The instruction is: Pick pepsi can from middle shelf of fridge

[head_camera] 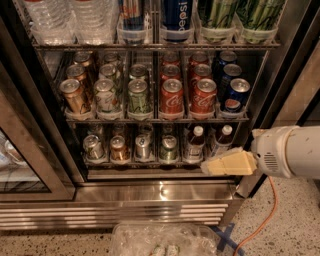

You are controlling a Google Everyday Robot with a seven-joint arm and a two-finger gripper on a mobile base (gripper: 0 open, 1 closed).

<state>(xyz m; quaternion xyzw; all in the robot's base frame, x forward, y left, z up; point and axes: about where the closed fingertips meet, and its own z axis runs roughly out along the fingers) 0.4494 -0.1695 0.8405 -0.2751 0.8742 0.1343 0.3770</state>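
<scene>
The pepsi can (235,95) stands at the front of the rightmost lane on the middle shelf (155,118) of the fridge (150,192), with more dark blue cans behind it. Red Coca-Cola cans (172,97) fill the two lanes to its left, then green and gold cans. My gripper (227,163) comes in from the right edge, its cream-coloured fingers pointing left. It sits low and to the right, in front of the bottom shelf, below the pepsi can and apart from it. Nothing shows in it.
The top rack holds water bottles (52,17), a tall blue pepsi container (177,17) and green tall cans (239,15). The bottom rack holds small cans and bottles (194,142). The closed glass door (25,165) stands at left. A clear plastic bag (162,240) and an orange cable (260,220) lie on the floor.
</scene>
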